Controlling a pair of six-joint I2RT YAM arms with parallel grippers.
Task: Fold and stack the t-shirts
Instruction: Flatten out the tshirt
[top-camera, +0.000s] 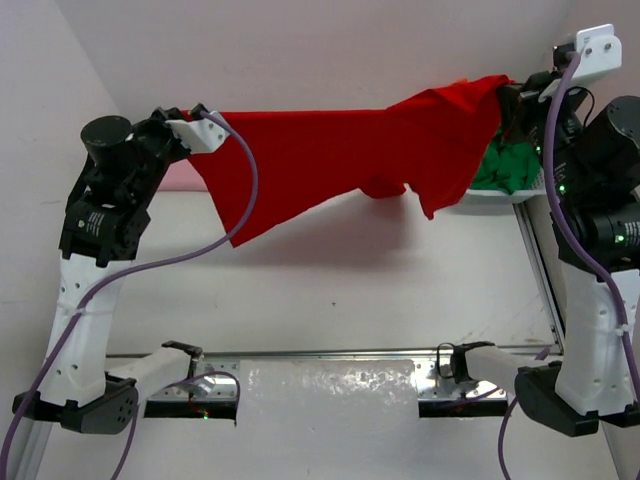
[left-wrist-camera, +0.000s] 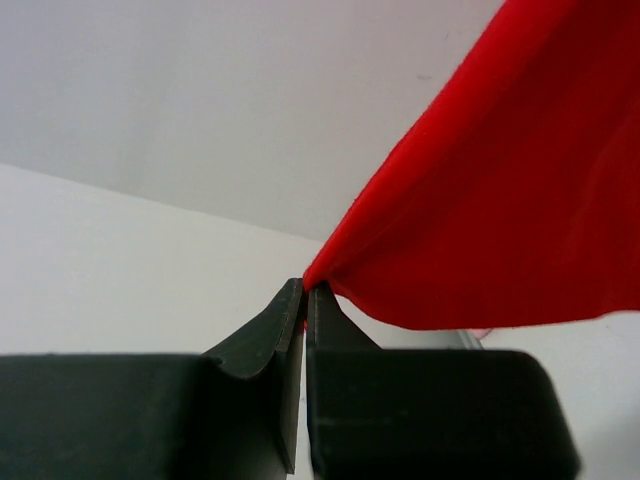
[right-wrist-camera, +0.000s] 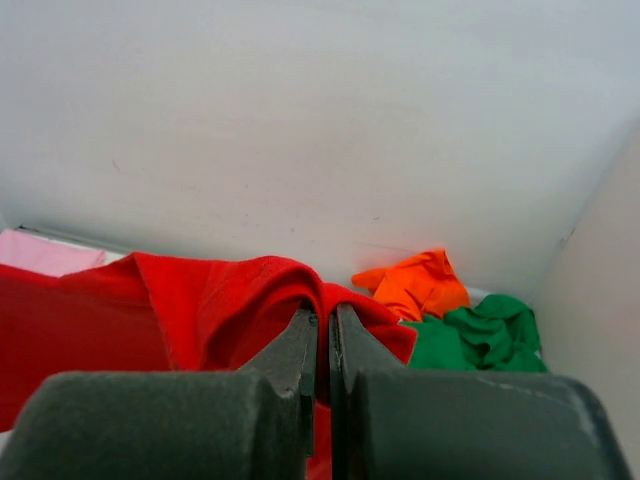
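The left gripper (left-wrist-camera: 305, 290) and right gripper (right-wrist-camera: 322, 315) were each clamped on the bright red soft cloth t-shirt (top-camera: 330, 150), which hung stretched between them at 12 o'clock above the white table (top-camera: 350, 290).

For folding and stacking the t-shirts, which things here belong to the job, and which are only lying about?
Belong to the job:
red t-shirt, pinched by the left gripper and the right gripper
green t-shirt
orange t-shirt
pink t-shirt

Only lying about:
white basket, holding the green t-shirt
table, only the work surface
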